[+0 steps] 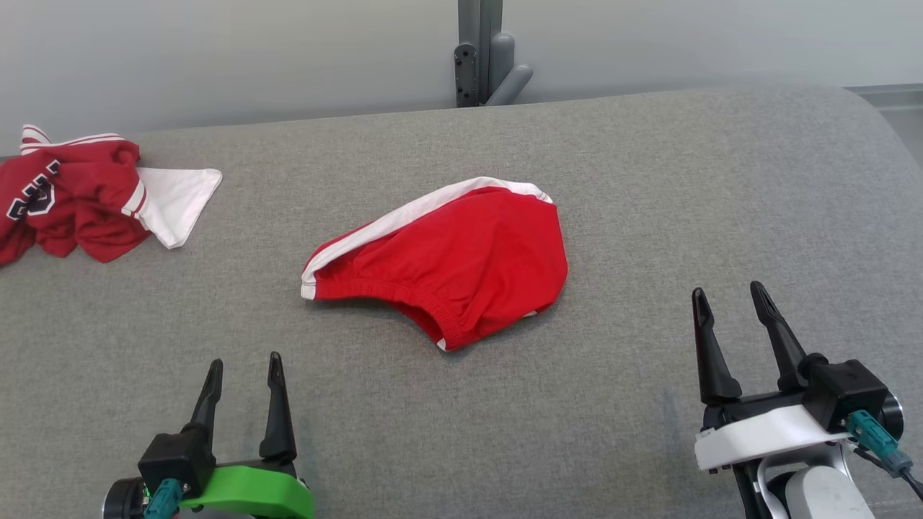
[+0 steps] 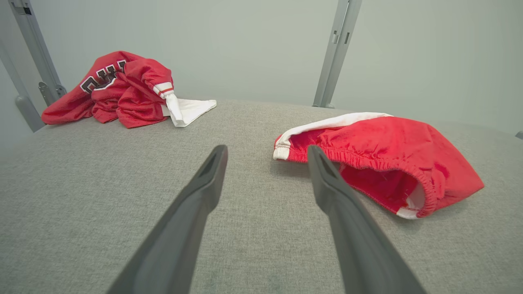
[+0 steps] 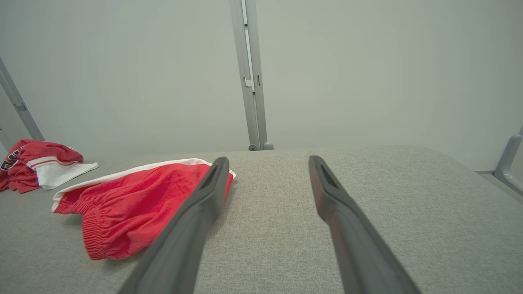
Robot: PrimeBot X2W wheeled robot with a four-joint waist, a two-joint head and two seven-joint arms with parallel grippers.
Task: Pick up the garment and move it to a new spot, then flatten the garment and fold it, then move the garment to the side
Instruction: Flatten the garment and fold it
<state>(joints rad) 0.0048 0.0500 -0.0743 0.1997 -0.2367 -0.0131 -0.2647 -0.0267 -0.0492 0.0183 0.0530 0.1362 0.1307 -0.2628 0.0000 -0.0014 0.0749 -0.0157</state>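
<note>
The garment [image 1: 454, 259] is a pair of red shorts with a white side stripe and an elastic waistband, lying folded over in the middle of the grey padded surface [image 1: 649, 180]. It lies ahead and to the right in the left wrist view [image 2: 380, 155] and to the left in the right wrist view [image 3: 135, 200]. My left gripper [image 1: 244, 367] hovers open near the front left, short of the shorts. My right gripper [image 1: 728, 295] stands open at the front right, apart from them. Neither holds anything.
A crumpled red jersey [image 1: 68, 198] with black lettering and a white part lies at the far left edge. A grey metal post [image 1: 484, 50] rises behind the surface against a pale wall. The surface drops away at the right edge.
</note>
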